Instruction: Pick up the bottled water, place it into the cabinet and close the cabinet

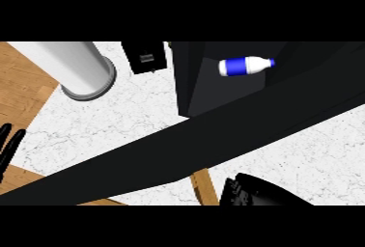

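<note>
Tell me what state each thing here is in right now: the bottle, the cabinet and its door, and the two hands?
bottled water: lying on its side inside the cabinet, held by no hand.
cabinet: open, bottle inside.
cabinet door: swung out across the counter, not closed.
left hand: open, fingers straight, at the left edge.
right hand: at the lower edge beneath the door; fingers unclear.

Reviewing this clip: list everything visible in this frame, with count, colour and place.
bottled water: one, white with blue cap and band, lying on its side inside the cabinet, upper right.
cabinet: one, black, upper centre to right.
cabinet door: one, black, open, crossing the view diagonally.
cylinder: one, white-grey, upright, upper left.
small box: one, black, top centre.
counter: one, white marble; wood at its left edge.
left hand: black, open, left edge, resting.
right hand: black, bottom right; finger state unclear.
</note>
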{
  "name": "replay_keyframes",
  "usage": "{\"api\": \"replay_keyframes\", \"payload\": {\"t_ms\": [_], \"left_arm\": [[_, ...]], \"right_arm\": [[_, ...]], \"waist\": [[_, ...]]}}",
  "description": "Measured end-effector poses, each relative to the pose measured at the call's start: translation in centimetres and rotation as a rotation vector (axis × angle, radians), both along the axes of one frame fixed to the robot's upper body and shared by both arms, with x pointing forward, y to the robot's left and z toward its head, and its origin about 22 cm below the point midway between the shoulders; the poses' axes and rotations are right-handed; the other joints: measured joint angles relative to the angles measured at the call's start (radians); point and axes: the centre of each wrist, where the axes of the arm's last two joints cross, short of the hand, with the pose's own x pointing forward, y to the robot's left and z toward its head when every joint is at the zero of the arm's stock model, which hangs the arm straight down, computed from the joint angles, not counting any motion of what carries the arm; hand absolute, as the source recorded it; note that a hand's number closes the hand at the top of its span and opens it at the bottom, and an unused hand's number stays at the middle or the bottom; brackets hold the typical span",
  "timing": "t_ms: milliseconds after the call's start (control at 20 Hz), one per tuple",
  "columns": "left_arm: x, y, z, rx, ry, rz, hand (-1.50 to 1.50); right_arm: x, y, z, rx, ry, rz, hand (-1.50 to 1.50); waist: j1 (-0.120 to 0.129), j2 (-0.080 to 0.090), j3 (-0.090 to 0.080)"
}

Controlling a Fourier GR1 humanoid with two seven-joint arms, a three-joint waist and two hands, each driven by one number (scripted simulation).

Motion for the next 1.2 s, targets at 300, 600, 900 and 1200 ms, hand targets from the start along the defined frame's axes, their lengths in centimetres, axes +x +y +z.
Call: {"api": "replay_keyframes", "payload": {"t_ms": [300,600,900,1200], "left_arm": [[0.0,0.5,-0.3,-0.004,0.011,0.019,-1.50],[-0.3,1.0,-0.6,-0.011,0.018,0.032,-1.50],[-0.5,1.3,-0.9,-0.027,0.016,0.040,-1.50],[-0.7,1.7,-0.9,-0.028,0.016,0.046,-1.50]], "right_arm": [[4.8,2.8,0.9,0.025,0.029,-0.196,1.50],[9.9,5.3,2.9,0.066,0.053,-0.422,1.50],[12.8,7.5,3.7,0.095,0.136,-0.526,-1.50],[13.6,8.8,3.8,0.120,0.219,-0.572,-1.50]], "waist": [[-0.019,-0.009,0.006],[-0.035,-0.014,0.012],[-0.051,-0.025,0.018],[-0.068,-0.036,0.021]]}}
